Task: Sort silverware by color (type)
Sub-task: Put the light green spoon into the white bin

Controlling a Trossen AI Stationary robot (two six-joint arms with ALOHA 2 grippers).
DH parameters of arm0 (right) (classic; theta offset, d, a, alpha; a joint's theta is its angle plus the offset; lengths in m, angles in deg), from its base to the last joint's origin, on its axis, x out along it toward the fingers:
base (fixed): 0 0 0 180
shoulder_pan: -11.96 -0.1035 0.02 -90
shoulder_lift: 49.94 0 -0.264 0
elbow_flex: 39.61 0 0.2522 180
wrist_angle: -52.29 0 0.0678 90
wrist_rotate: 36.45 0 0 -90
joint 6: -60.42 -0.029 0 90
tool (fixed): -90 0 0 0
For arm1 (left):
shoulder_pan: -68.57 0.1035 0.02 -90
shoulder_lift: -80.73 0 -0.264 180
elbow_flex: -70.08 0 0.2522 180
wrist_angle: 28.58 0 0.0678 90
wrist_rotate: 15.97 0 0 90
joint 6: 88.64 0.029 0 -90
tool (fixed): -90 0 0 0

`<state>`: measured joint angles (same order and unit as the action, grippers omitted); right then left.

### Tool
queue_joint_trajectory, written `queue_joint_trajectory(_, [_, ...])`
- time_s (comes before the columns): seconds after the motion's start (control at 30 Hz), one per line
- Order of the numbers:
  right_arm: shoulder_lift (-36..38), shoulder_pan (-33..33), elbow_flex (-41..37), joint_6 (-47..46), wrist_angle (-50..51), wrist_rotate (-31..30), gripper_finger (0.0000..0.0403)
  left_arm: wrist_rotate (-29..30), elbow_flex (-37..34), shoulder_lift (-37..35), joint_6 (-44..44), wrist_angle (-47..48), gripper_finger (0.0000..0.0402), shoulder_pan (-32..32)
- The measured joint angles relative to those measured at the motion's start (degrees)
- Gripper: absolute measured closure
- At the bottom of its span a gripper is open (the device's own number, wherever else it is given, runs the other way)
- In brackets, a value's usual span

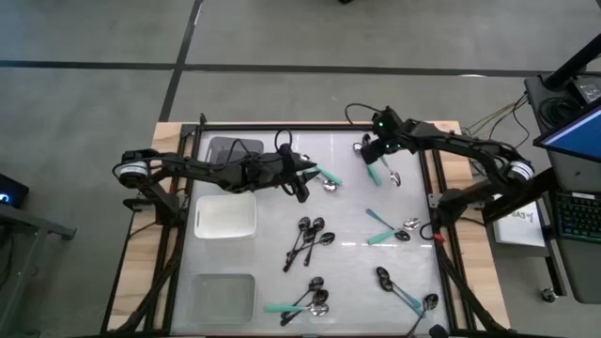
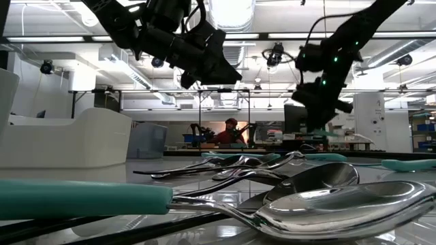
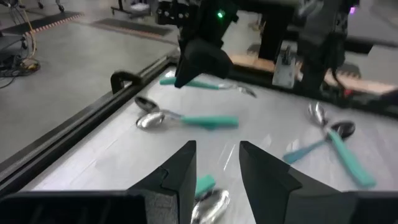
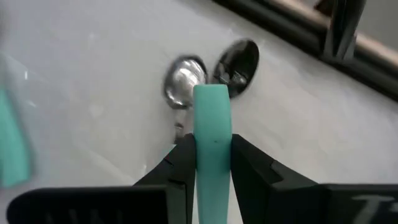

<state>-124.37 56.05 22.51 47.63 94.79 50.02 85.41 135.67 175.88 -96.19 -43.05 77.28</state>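
My right gripper [image 1: 374, 158] is at the far right of the table, shut on a spoon with a teal handle [image 1: 373, 173]. The spoon also shows in the left wrist view [image 3: 199, 83], with a silver neck. My left gripper [image 1: 300, 180] is open over the table's middle. Just past its fingertips a spoon with a silver bowl and a teal handle [image 3: 210, 200] lies flat on the table; it also shows in the high view [image 1: 327, 179]. The fingers do not touch it. Other spoons lie in loose groups: black ones [image 1: 310, 239] and mixed ones [image 1: 390, 230]. My right gripper pinches the spoon's teal handle [image 4: 212, 146] between its two fingers, which lie across it. The fingers come from above, slanting down. The handle's flat free end [image 4: 211, 93] sticks out past the fingertips. The spoon lies about level, well above the table.
A grey bin [image 1: 235, 150], a white bin [image 1: 225, 216] and a clear bin [image 1: 223, 293] stand in a row along the left side. A silver bowl [image 4: 185, 81] and a black bowl [image 4: 236, 62] lie below my right gripper. More spoons [image 1: 404, 293] lie near the front. A black frame [image 1: 437, 188] rims the table.
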Motion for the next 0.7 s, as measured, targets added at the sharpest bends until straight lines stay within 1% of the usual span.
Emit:
queue_joint_trajectory(0.17, [4.5,-4.5,0.0,1.5,-3.9,2.3,0.0337,-0.3,0.0,2.6,-0.6,-6.8,0.0297,0.0])
queue_joint_trajectory(0.33, [7.0,-9.0,0.0,1.5,-12.6,2.2,0.0337,-0.5,0.0,6.2,-3.2,-14.1,0.0297,0.0])
queue_joint_trajectory(0.53, [6.5,-13.6,0.0,3.3,-26.0,2.0,0.0337,-0.2,0.0,10.3,-5.0,-24.2,0.0297,0.1])
queue_joint_trajectory(0.7, [5.2,-17.3,0.0,8.0,-34.7,2.0,0.0337,2.8,0.0,10.9,-5.0,-25.8,0.0297,0.7])
